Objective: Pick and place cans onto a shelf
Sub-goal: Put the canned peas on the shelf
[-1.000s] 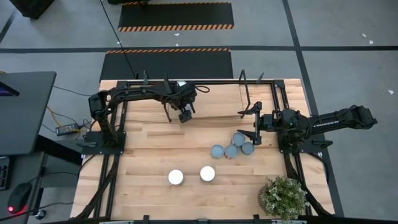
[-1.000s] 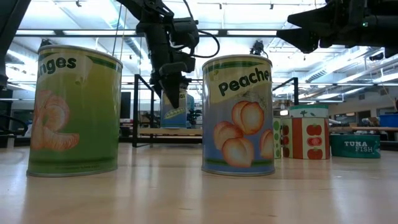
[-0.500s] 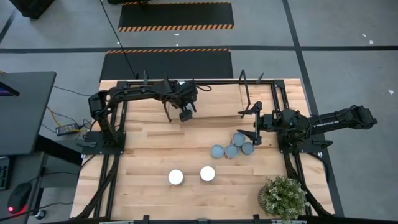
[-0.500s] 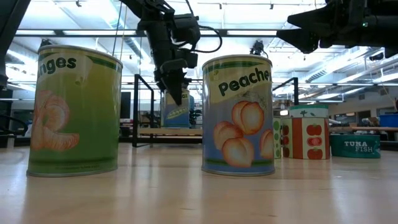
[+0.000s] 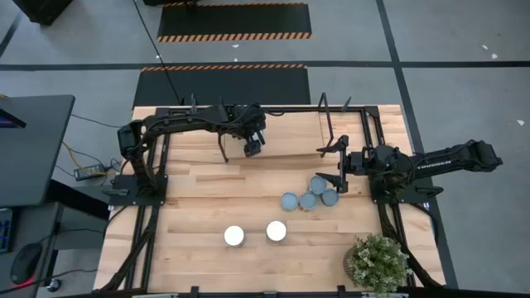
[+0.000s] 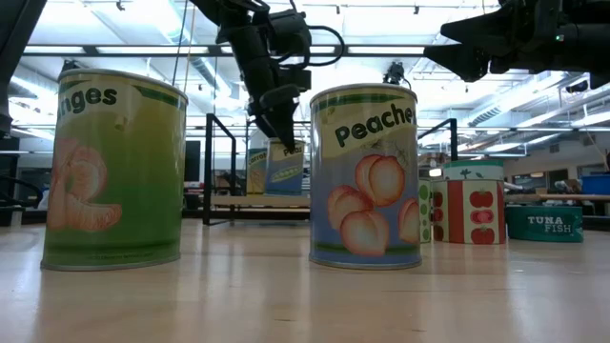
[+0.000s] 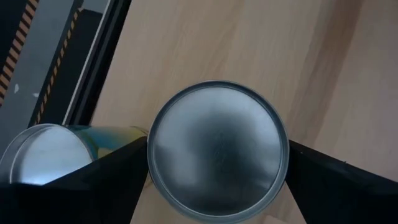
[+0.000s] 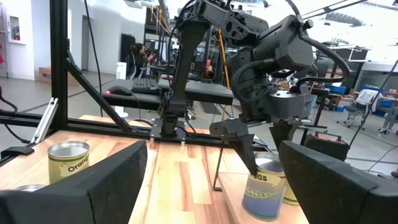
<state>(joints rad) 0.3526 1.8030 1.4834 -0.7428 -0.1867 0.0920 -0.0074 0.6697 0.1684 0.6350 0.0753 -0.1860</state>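
Left gripper (image 7: 217, 163) is holding a round silver tin can (image 7: 217, 148) with its two dark fingers (image 7: 112, 169) pressed on the can's sides. The can stands straight up, top toward the wrist. Right under it is the light wooden shelf board (image 5: 290, 132) with thin black rods. Just beside the held can, another small tin (image 7: 46, 152) with a yellow-green label is already on the shelf. So the way to go is straight down, and a bit away from that tin so they do not bump. The black rail (image 7: 102, 59) at the shelf edge is near too.

Farther off, the right gripper (image 5: 338, 170) waits with its fingers apart, holding nothing. Just below it sit four blue-grey cans (image 5: 308, 195). Two white-topped cans (image 5: 255, 233) are well apart from both.
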